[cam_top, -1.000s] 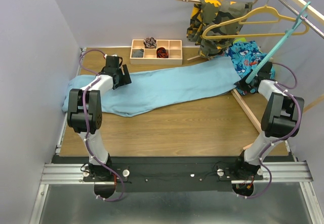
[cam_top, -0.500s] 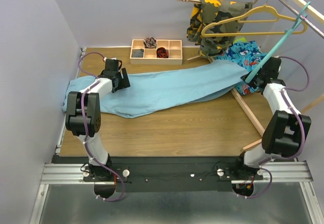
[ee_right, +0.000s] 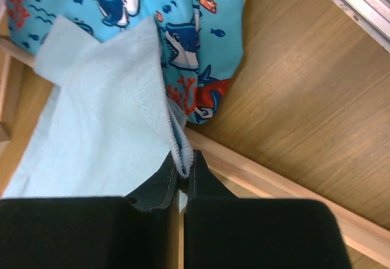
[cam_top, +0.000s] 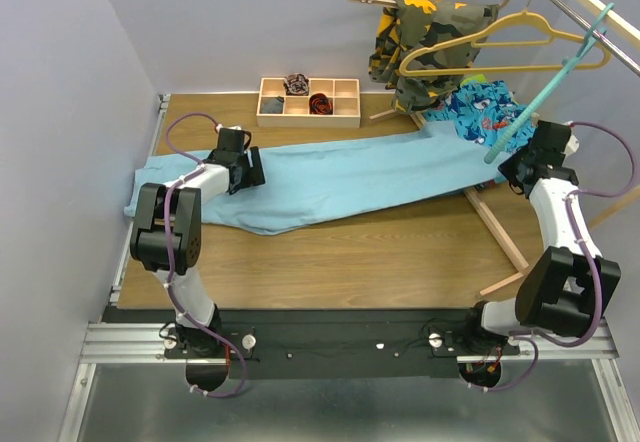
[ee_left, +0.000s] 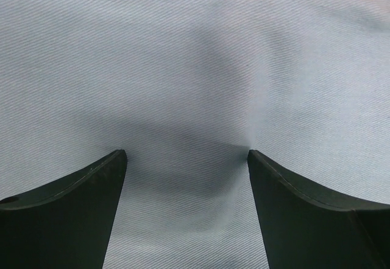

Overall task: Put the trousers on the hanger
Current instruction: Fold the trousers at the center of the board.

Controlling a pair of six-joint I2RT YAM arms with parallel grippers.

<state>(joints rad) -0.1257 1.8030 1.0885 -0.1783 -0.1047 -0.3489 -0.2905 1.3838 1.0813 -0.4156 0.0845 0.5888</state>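
Here's the wood-grain table (cam_top: pixel 380 252), and stretched right across its far half are the light blue trousers (cam_top: pixel 330 177), wrinkled and with their right end held up off the table, running from the left edge slantwise up toward the right rear corner. Behind them, against the back wall, sits a pale wooden tray (cam_top: pixel 308 102) split into small compartments. Over at the right rear, a shark-print cloth (cam_top: pixel 480 112) is heaped on the surface, and a pale wooden slat (cam_top: pixel 495 227) lies diagonally along the right side.

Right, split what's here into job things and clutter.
Job: trousers, teal hanger, right tool shut on the trousers' edge, left tool open over them.
Clutter: camouflage garment, shark-print cloth, yellow hanger, wooden tray.
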